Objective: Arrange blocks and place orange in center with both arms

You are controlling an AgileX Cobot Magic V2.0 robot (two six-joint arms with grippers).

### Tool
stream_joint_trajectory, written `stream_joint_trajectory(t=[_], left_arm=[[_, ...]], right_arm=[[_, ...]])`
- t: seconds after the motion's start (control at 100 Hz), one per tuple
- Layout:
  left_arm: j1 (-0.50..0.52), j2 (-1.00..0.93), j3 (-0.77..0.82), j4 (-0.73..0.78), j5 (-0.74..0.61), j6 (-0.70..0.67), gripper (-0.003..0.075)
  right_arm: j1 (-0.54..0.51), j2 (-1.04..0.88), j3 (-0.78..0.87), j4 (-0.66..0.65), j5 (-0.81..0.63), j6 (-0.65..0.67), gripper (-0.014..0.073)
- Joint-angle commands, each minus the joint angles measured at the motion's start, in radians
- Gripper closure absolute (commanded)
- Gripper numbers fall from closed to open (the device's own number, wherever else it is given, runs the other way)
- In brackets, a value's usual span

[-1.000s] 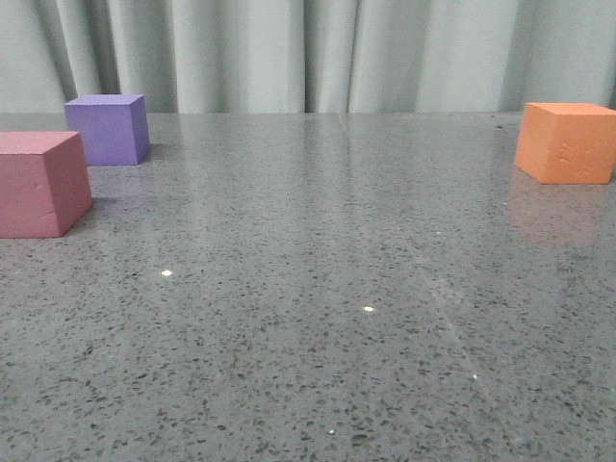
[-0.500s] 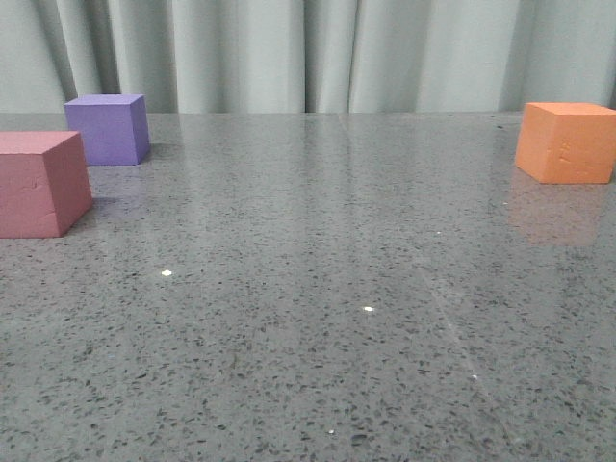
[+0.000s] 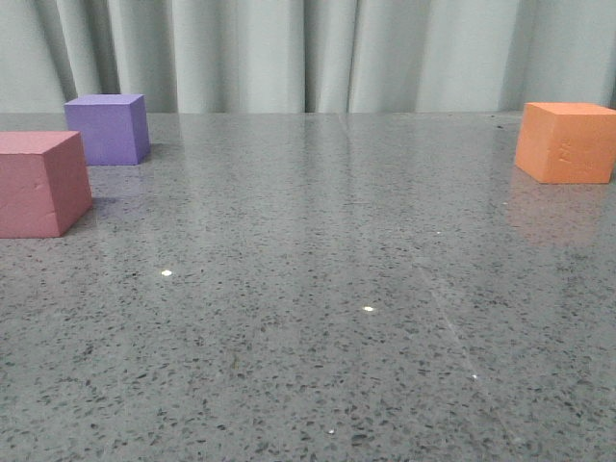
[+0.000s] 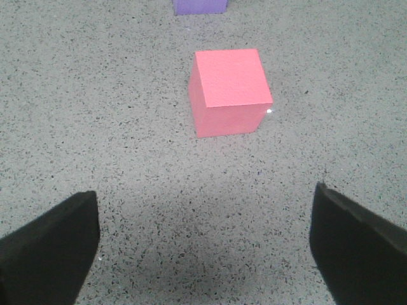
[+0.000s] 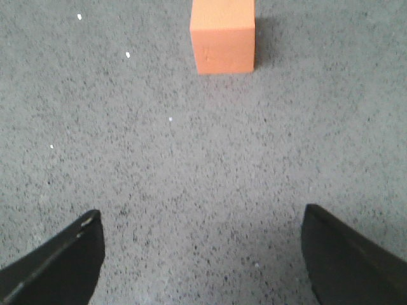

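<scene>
The orange cube sits at the far right of the grey table, with faint scratch marks on its front face. The pink-red cube sits at the left edge, and the purple cube stands just behind it. Neither gripper shows in the front view. My left gripper is open and empty, with the pink-red cube ahead of it and the purple cube beyond. My right gripper is open and empty, with the orange cube well ahead of it.
The speckled grey table runs back to a pale curtain. Small bright specks lie on the table surface.
</scene>
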Motion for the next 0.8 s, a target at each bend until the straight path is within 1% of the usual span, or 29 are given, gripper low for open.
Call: stream_joint_trajectory(t=[0.0,0.09,0.24,0.64,0.79], left_arm=[[-0.001,0.008,-0.034,-0.026,-0.054,0.004,0.0083],[-0.001,0.008,-0.034,-0.026,-0.054,0.004,0.0083],[-0.001,0.008,-0.034,-0.026,-0.054,0.004,0.0083],[-0.001,0.008,-0.034,-0.026,-0.054,0.004,0.0083],[-0.001,0.008,-0.034,-0.026,-0.054,0.004,0.0083]], right_arm=[[-0.006,0.006,-0.034,0.0,-0.107,-0.008,-0.0038],[-0.006,0.016,-0.047,0.0,-0.141,-0.008,-0.0038],[-0.006,0.11,-0.122,0.0,-0.129,-0.008,-0.0038],[-0.006,0.545,-0.415,-0.035,-0.126,-0.008,-0.0038],[-0.006,0.691,-0.517,-0.072,-0.105,-0.008,-0.0038]])
